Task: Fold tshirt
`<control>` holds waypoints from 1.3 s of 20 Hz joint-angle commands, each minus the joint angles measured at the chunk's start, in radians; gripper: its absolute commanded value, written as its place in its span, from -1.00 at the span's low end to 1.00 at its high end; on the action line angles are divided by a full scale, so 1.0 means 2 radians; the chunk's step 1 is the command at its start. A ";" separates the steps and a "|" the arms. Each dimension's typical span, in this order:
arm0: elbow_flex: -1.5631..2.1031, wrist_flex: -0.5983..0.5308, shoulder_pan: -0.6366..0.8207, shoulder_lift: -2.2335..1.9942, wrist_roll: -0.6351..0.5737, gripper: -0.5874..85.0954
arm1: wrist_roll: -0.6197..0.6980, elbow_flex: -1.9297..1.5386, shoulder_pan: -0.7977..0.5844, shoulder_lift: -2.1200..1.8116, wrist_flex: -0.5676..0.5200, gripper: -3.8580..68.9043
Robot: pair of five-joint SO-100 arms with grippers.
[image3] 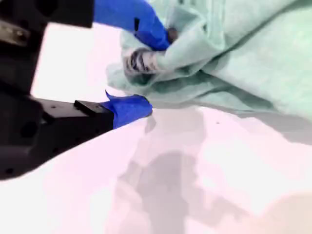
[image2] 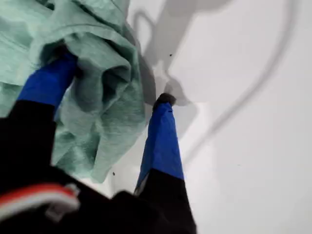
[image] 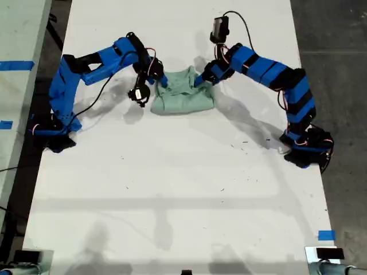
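My first hand (image2: 114,80) stands wide apart: one blue finger (image2: 48,80) is buried in a fold of the tshirt (image2: 102,63), the other rests its dark tip on the bare worktop (image2: 243,122) just beside the cloth edge. My second hand (image3: 153,70) is also apart, its upper finger (image3: 139,24) pressing into a bunched hem, the lower one (image3: 129,107) lying on the worktop just under the cloth; neither hand is clamped on the fabric.

In the exterior view the tshirt (image: 182,91) lies folded up on the white worktop (image: 183,189) between the two arms, in the upper middle. It is folded into a roughly rectangular bundle, its long axis running across from the exterior view's left to right. Which way the neck points I cannot tell.
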State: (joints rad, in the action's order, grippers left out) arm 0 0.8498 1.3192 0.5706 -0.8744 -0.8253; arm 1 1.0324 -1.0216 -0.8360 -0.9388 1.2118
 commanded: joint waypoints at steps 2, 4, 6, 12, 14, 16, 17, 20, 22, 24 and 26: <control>-0.011 0.076 0.008 -0.124 0.001 -0.41 | -0.012 -0.008 -0.003 -0.145 0.051 -0.21; 0.025 0.104 -0.005 -0.208 0.005 -0.42 | -0.025 -0.052 0.009 -0.238 0.068 -0.24; 0.126 0.091 -0.027 -0.314 0.011 -0.46 | -0.035 -0.117 0.025 -0.329 0.074 -0.31; 0.630 -0.035 -0.124 -0.741 0.114 -0.90 | -0.150 -0.481 0.078 -0.676 0.022 -0.63; 0.749 -0.047 -0.156 -0.852 0.177 -0.95 | -0.206 -0.595 0.105 -0.783 0.013 -0.76; 0.857 -0.073 -0.179 -0.962 0.203 -0.98 | -0.265 -0.699 0.143 -0.864 -0.005 -0.81; 0.907 -0.072 -0.183 -1.020 0.217 -0.98 | -0.297 -0.749 0.156 -0.897 -0.016 -0.83; 0.996 -0.009 -0.187 -1.150 0.258 -0.98 | -0.374 -0.861 0.186 -0.992 -0.025 -0.85; 1.064 0.000 -0.196 -1.229 0.274 -0.98 | -0.403 -0.917 0.198 -1.061 -0.018 -0.86; 1.085 0.002 -0.208 -1.229 0.285 -0.98 | -0.443 -0.970 0.215 -1.118 -0.016 -0.87; 1.085 0.004 -0.205 -1.228 0.282 -0.98 | -0.472 -0.994 0.225 -1.170 0.002 -0.91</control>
State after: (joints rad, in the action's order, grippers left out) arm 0 3.0173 1.3131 0.1672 -3.3195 -0.2715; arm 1 0.1350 -3.0035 -0.4142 -3.2060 1.2042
